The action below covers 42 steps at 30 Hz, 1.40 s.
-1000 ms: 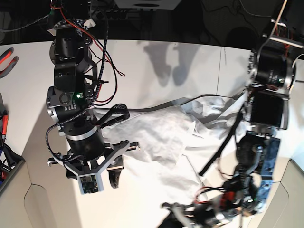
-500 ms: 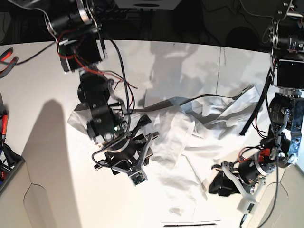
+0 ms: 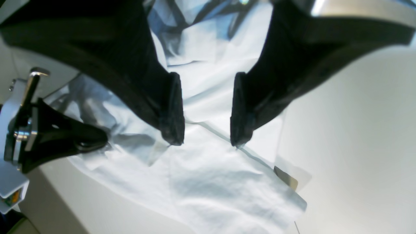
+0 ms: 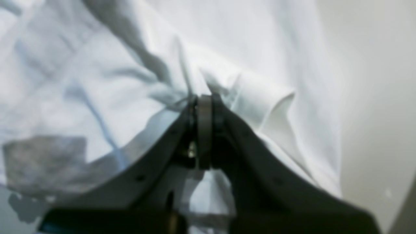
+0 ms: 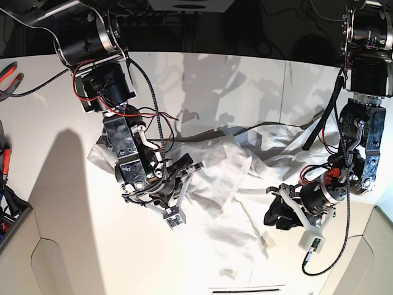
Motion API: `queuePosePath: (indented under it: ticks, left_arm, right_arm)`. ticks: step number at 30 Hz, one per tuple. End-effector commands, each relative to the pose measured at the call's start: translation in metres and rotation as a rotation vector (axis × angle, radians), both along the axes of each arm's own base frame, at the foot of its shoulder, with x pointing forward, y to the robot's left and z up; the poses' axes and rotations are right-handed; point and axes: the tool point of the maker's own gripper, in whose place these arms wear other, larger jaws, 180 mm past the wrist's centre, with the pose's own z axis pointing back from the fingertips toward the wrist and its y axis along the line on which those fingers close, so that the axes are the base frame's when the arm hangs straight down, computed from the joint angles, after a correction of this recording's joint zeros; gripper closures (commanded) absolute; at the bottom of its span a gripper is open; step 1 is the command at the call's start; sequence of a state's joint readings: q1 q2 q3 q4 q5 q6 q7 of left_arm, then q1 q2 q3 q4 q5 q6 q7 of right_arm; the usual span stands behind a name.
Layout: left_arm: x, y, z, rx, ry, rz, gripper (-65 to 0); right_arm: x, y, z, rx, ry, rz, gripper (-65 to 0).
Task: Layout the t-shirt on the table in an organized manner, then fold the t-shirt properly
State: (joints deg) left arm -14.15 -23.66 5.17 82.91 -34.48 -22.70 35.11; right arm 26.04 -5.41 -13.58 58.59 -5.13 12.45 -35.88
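Observation:
The white t-shirt (image 5: 245, 166) lies crumpled and wrinkled across the middle of the white table (image 5: 202, 86). My right gripper (image 5: 188, 168) is shut on a fold of the shirt; the right wrist view shows its tips (image 4: 204, 97) pinched together on the cloth (image 4: 243, 48). My left gripper (image 5: 276, 215) is open and empty, just above the shirt's lower right part. In the left wrist view its fingers (image 3: 172, 130) straddle a hem line of the shirt (image 3: 211, 182). The right gripper also shows there at the left (image 3: 65, 139).
Red-handled pliers (image 5: 9, 77) lie at the table's left edge. A grey bin (image 5: 9, 215) stands at the lower left. A small white scrap (image 5: 227, 272) lies near the front edge. Both arms' cables hang over the table.
The right arm swung in and down and shut on the shirt, and cloth now spreads to the left. The left gripper came down from the front edge and moved right to the shirt.

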Motion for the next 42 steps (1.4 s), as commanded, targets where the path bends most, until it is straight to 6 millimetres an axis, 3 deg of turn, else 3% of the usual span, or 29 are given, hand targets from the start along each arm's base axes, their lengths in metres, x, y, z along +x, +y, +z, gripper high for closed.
queuePosePath:
  ticks: [1,6,10,15,19,29,32,34,35,39,40,42]
  left_arm:
    - [0.011,0.004,0.023,-0.003,-0.071,0.006,-27.0]
    - [0.013,0.006,0.026,0.015,-0.098,0.012,-27.0]
    - [0.017,0.015,0.027,0.047,-0.116,0.054,-27.0]
    - [0.020,0.019,0.029,0.059,-0.132,0.075,-27.0]
    - [0.020,0.019,0.029,0.059,-0.133,0.074,-27.0]
    - [0.019,0.019,0.029,0.059,-0.132,0.074,-27.0]
    - [0.020,0.019,0.029,0.058,-0.132,0.074,-27.0]
    - [0.019,0.018,0.029,0.055,-0.132,0.074,-27.0]
    - [0.020,0.018,0.029,0.054,-0.132,0.074,-27.0]
    - [0.019,0.018,0.029,0.056,-0.131,0.074,-27.0]
    - [0.019,0.019,0.028,0.057,-0.128,0.074,-27.0]
    - [0.019,0.019,0.027,0.059,-0.123,0.073,-27.0]
  right_arm:
    - [0.014,0.004,0.018,0.010,-0.041,0.002,0.0]
    - [0.018,0.004,0.042,0.002,-0.066,0.001,0.0]
    - [0.000,0.004,0.070,-0.030,-0.058,0.010,0.0]
    - [-0.054,0.020,0.095,0.049,-0.089,0.041,0.0]
    - [-0.108,0.025,0.096,0.103,-0.064,0.057,0.0]
    - [-0.202,-0.018,0.085,0.044,-0.009,0.081,0.0]
    - [-0.223,-0.017,0.079,0.042,0.023,0.140,0.0]
    - [-0.222,-0.010,0.084,0.078,-0.008,0.160,0.0]
    - [-0.218,-0.005,0.089,0.108,-0.038,0.162,-3.4]
    - [-0.185,0.003,0.124,0.176,-0.252,0.162,-4.9]
    - [-0.175,0.003,0.132,0.172,-0.292,0.164,-7.6]
    - [-0.157,0.000,0.144,0.136,-0.351,0.175,-21.4]
